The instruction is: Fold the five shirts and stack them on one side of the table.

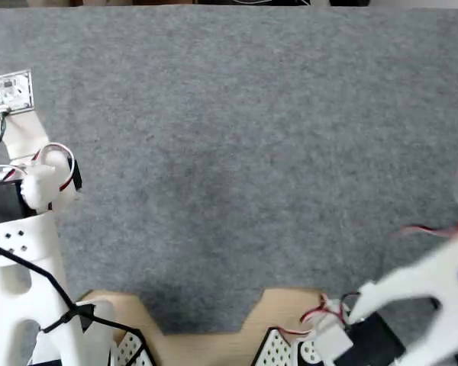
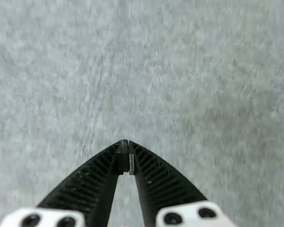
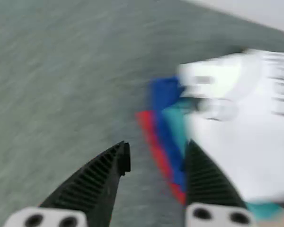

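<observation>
On our left arm (image 1: 30, 252) the jaws are clenched, tips meeting, above the grey felt worktop (image 1: 237, 152). On the right arm (image 1: 435, 282) the jaws are closing, about half open just beside the stack of shirts (image 3: 236, 127), white over blue, teal and red layers, near the worktop's edge.

The left arm (image 1: 27, 252) stands at 8 o'clock in the high view, its wrist (image 1: 46, 179) up toward 9 o'clock. The left gripper (image 2: 125, 153) points downward, its black ribbed fingers (image 2: 92, 182) pressed together at the tips. The right arm (image 1: 424, 286) slants in at 4 o'clock. The right gripper (image 3: 156, 153) has its jaws about half open.
</observation>
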